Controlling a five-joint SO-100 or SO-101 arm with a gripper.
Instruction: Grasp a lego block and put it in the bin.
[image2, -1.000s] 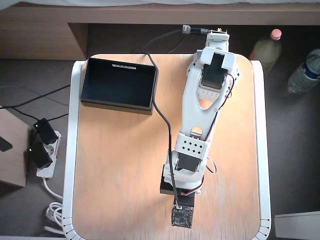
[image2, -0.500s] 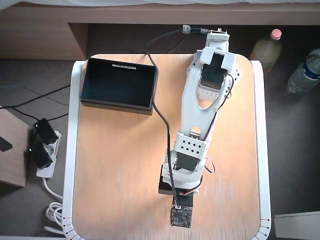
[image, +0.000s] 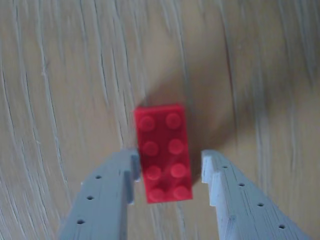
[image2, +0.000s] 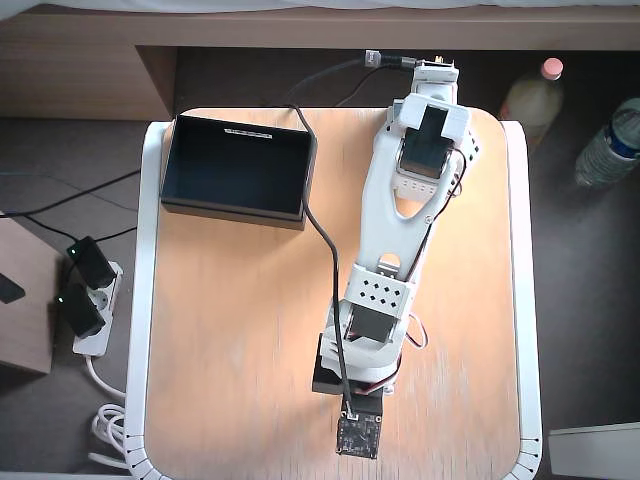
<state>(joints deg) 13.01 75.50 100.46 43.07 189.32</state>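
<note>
The red lego block (image: 162, 152) lies flat on the wooden table, studs up, in the wrist view. My gripper (image: 170, 157) is open and straddles the block's near half. The left finger (image: 107, 195) sits right against the block's side, while a narrow gap separates it from the right finger (image: 235, 195). In the overhead view the white arm (image2: 385, 290) reaches toward the table's near edge and hides both block and fingers beneath it. The black bin (image2: 238, 165) stands at the table's far left corner, its dark inside showing nothing.
A black cable (image2: 320, 225) runs from the table's far edge past the bin's right wall to the wrist. Two bottles (image2: 530, 95) stand on the floor at right. A power strip (image2: 85, 300) lies on the floor at left.
In the overhead view the wrist end has shifted slightly left and toward the table's near edge. The bin has not moved.
</note>
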